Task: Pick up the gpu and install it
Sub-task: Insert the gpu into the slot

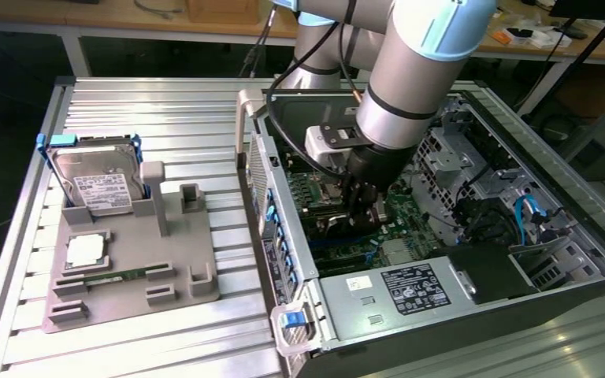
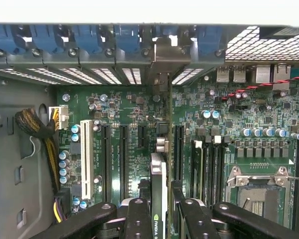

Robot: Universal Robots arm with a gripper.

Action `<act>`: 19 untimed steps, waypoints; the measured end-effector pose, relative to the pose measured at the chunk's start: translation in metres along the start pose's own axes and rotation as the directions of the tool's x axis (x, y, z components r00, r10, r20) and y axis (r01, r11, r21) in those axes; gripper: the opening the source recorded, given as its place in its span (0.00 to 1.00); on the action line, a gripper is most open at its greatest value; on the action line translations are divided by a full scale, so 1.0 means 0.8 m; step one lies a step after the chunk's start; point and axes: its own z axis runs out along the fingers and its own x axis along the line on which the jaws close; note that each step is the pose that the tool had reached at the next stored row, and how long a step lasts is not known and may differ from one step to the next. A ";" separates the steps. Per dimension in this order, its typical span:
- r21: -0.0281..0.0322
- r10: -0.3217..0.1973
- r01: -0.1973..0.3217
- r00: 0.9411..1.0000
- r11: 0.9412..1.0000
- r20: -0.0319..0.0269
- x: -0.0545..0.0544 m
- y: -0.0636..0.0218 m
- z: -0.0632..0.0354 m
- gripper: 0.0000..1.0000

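- Currently the end effector (image 1: 361,206) sits deep inside the open computer case (image 1: 264,189), near the centre of the exterior view, low over the motherboard (image 2: 124,107).
- Its fingers (image 2: 138,219) are drawn partway together and clamp the gpu (image 2: 158,191), which stands edge-on between them with a finger against each face.
- In the wrist view the gpu hangs among the long black expansion slots (image 2: 123,159). I cannot tell whether its lower edge has entered one.
- A row of blue clips (image 2: 84,37) runs along the case wall beyond the slots.
- On the exterior view's left, a grey holder (image 1: 176,252) lies on the slatted metal surface (image 1: 145,102), well apart from the end effector.
- A hard drive (image 1: 98,187) stands upright at the holder's far end, and a memory stick (image 1: 113,276) lies flat nearer the frame's lower edge.
- A labelled power supply (image 1: 408,287) fills the case's lower end.
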 end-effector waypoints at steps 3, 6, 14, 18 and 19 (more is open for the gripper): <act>-0.001 0.001 -0.001 1.000 1.000 0.002 0.002 0.000 0.000 0.27; -0.001 0.003 -0.003 1.000 1.000 0.001 0.002 0.000 0.000 0.27; -0.001 0.003 -0.003 1.000 1.000 0.001 0.002 0.000 0.001 0.27; -0.001 0.003 -0.003 1.000 1.000 0.001 0.002 0.000 0.004 0.27; -0.001 0.003 -0.003 1.000 1.000 0.001 0.003 0.000 0.005 0.27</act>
